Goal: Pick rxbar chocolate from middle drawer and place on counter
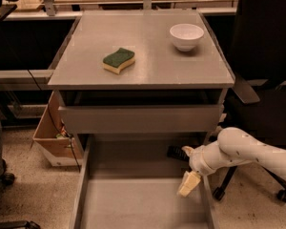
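The middle drawer (128,202) is pulled out wide, its grey floor bare in front. A small dark flat thing, apparently the rxbar chocolate (176,152), lies at the drawer's back right, partly under the drawer above. My gripper (188,168) hangs over the drawer's right side, just right of and in front of the bar, not touching it. Its pale fingers (188,184) are spread apart and empty. The counter (148,56) is the grey cabinet top above.
A green-and-yellow sponge (118,60) and a white bowl (186,36) sit on the counter. A shallower drawer with a grey front panel (140,119) stands slightly open above. A cardboard box (51,138) is at the left, a black office chair (267,80) at the right.
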